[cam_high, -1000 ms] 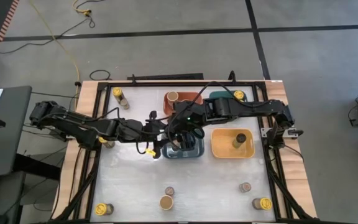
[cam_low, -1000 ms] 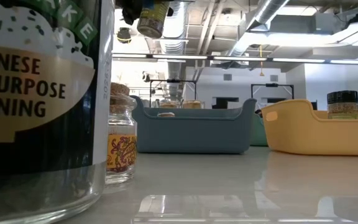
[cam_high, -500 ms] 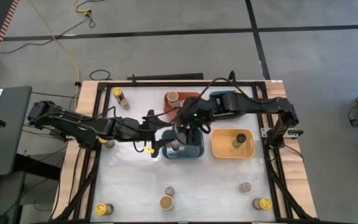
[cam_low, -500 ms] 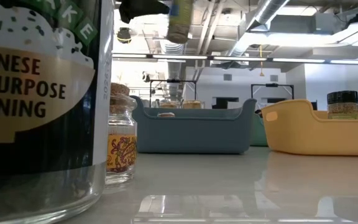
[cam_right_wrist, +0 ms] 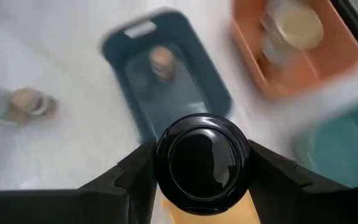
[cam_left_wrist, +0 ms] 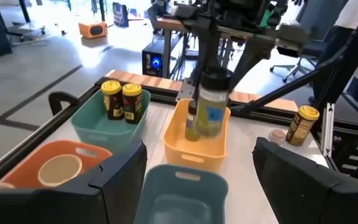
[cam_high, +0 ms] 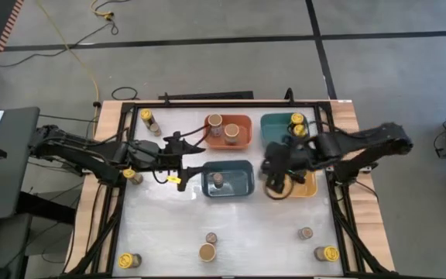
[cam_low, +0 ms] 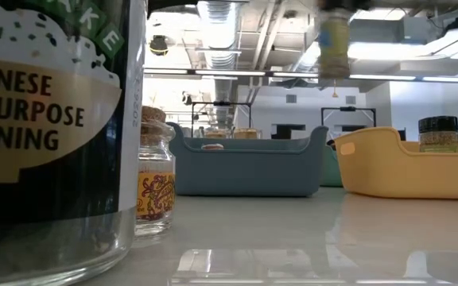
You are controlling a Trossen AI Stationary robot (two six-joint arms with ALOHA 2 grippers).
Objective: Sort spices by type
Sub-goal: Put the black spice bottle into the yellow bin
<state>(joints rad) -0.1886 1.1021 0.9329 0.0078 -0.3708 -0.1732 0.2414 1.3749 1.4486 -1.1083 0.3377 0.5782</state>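
My right gripper (cam_high: 277,172) is shut on a clear spice jar with a black lid (cam_left_wrist: 213,112) and holds it over the yellow bin's (cam_left_wrist: 194,146) left end. The jar shows blurred high up in the low view (cam_low: 334,44). My left gripper (cam_left_wrist: 201,180) stands open and empty left of the blue bin (cam_high: 227,180), above the table. Another dark-lidded jar (cam_low: 438,133) stands in the yellow bin. One small brown-topped jar (cam_high: 217,180) stands in the blue bin, two tan-lidded ones (cam_high: 223,126) in the orange bin, and two yellow-lidded ones (cam_left_wrist: 122,99) in the teal bin. My right gripper pinches the jar at its top, one finger (cam_right_wrist: 135,177) on either side of the black lid (cam_right_wrist: 202,163). The fingers come from above, slanting down. The jar hangs about upright below them (cam_left_wrist: 213,118), lifted clear above the yellow bin.
Loose jars stand on the table: yellow-lidded ones at the far left (cam_high: 147,118), near left (cam_high: 130,260) and near right (cam_high: 327,253), a tan-lidded one (cam_high: 207,251) and small brown-topped ones (cam_high: 211,238) (cam_high: 306,232) near the front. A large glass jar (cam_low: 50,119) fills the low view's left.
My left gripper has let go of the jar and drawn back a little toward the table's left edge. My right gripper has carried the jar from above the blue bin toward the table's right edge, over the yellow bin, and has turned it from tilted to upright.
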